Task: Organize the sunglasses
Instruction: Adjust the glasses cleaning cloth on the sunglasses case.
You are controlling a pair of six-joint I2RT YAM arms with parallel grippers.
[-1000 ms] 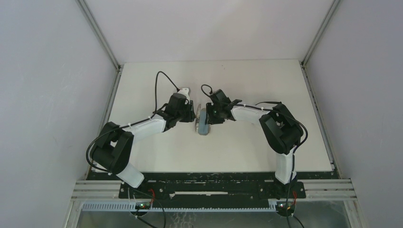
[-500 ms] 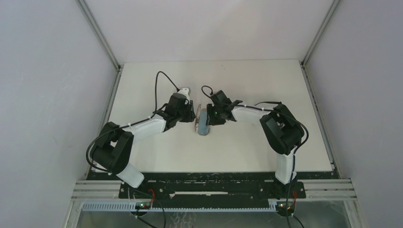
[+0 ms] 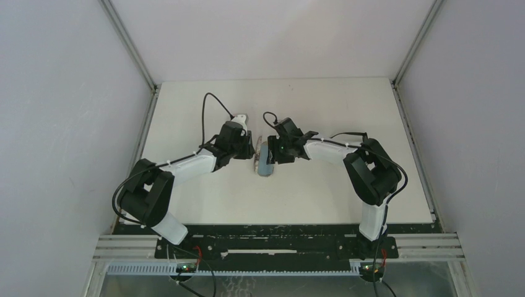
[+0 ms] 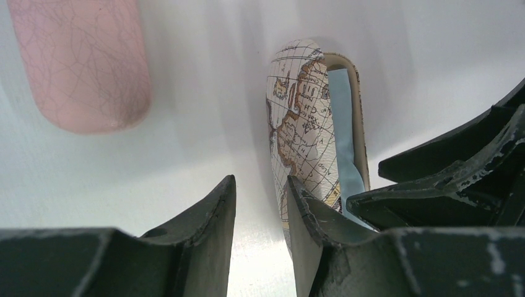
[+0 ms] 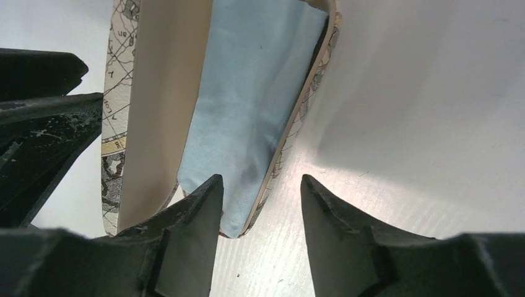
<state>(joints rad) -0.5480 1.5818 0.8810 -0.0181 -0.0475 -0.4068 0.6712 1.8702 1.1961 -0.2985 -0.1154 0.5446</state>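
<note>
While both arms meet at the middle of the table (image 3: pixel 322 105), the left gripper (image 4: pixel 259 192) shows its jaws a little apart, with only bare tabletop between them. One of its fingers (image 4: pixel 306 229) rests against the outside of the raised lid of the map-printed case (image 4: pixel 300 124), so it is touching but clamping nothing. Over to the right gripper (image 5: pixel 260 185): its jaws are parted too, straddling the near rim of the case's lower half. One tip sits over the light-blue cloth (image 5: pixel 247 93) lying inside, the other over the table outside, with a gap on either side of the rim. The case stands open, its cream lining (image 5: pixel 161 93) on show. A pink case (image 4: pixel 80 62) lies nearby, apart from it. And the sunglasses? No view shows them, so I cannot tell where they are.
</note>
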